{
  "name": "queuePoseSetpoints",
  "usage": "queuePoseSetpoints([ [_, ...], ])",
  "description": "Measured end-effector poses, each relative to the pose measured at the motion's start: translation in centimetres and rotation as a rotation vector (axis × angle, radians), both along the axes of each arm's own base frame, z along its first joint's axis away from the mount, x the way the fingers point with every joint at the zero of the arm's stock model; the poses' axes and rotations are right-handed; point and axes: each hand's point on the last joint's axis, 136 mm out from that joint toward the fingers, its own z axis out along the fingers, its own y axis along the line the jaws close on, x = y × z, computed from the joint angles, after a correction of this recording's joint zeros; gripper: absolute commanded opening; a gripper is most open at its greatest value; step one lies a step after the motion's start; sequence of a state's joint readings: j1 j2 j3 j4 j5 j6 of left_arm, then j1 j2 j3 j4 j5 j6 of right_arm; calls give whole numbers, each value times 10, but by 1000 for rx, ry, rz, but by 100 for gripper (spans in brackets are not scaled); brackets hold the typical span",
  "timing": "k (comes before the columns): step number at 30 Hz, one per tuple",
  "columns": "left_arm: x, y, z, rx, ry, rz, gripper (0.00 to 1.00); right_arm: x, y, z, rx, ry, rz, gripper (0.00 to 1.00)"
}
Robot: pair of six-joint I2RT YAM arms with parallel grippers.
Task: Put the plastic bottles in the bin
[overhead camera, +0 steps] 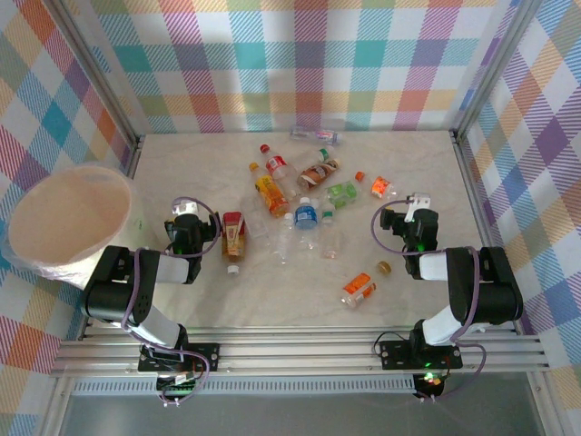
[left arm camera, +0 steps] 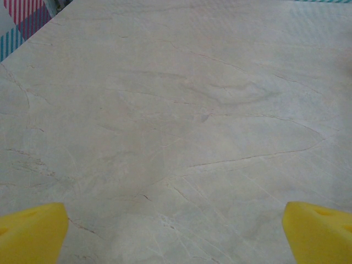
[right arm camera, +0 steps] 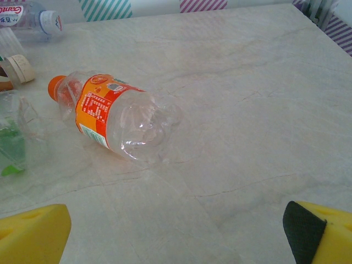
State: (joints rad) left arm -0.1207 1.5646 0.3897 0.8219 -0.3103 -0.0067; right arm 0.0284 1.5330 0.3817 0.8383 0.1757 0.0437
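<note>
Several plastic bottles lie scattered across the middle of the table [overhead camera: 182, 163], among them a brown-labelled one [overhead camera: 234, 236], an orange one [overhead camera: 270, 193], a blue-labelled one [overhead camera: 306, 216] and an orange one near the front [overhead camera: 359, 291]. The bin [overhead camera: 68, 218] stands at the left edge, white with a peach inside. My left gripper [overhead camera: 186, 211] is open beside the brown-labelled bottle, and its yellow fingertips [left arm camera: 33, 234] frame bare table. My right gripper [right arm camera: 176, 234] is open and holds nothing. Just ahead of it, to the left, lies a crumpled bottle [right arm camera: 110, 118] with an orange cap and label.
Plaid walls and metal posts close in the table on three sides. Aluminium rails [overhead camera: 300, 350] run along the near edge. A green bottle [right arm camera: 11, 143] and a cream-capped one [right arm camera: 19, 69] lie left of the orange bottle. A brown-capped bottle lies near the right arm.
</note>
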Motion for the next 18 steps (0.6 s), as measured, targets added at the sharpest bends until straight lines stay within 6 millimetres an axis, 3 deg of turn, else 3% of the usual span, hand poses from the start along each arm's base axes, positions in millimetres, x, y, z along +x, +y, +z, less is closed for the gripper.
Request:
queuePoseSetpoints([
  [4, 0, -1, -1, 0, 27, -7, 100, 0, 1, 0, 1, 0, 5, 100],
  [6, 3, -3, 8, -1, 40, -14, 100, -1, 4, 3, 3, -2, 16, 100],
  [10, 9, -5, 57, -16, -39, -22, 100, -5, 5, 19, 1, -5, 19, 100],
  [13, 7, -4, 93, -39, -104, -5, 100, -3, 3, 48, 15, -32, -3, 100],
  [18, 3, -10, 119, -102, -98, 32, 100, -6, -2, 88, 158, -15, -90, 100],
])
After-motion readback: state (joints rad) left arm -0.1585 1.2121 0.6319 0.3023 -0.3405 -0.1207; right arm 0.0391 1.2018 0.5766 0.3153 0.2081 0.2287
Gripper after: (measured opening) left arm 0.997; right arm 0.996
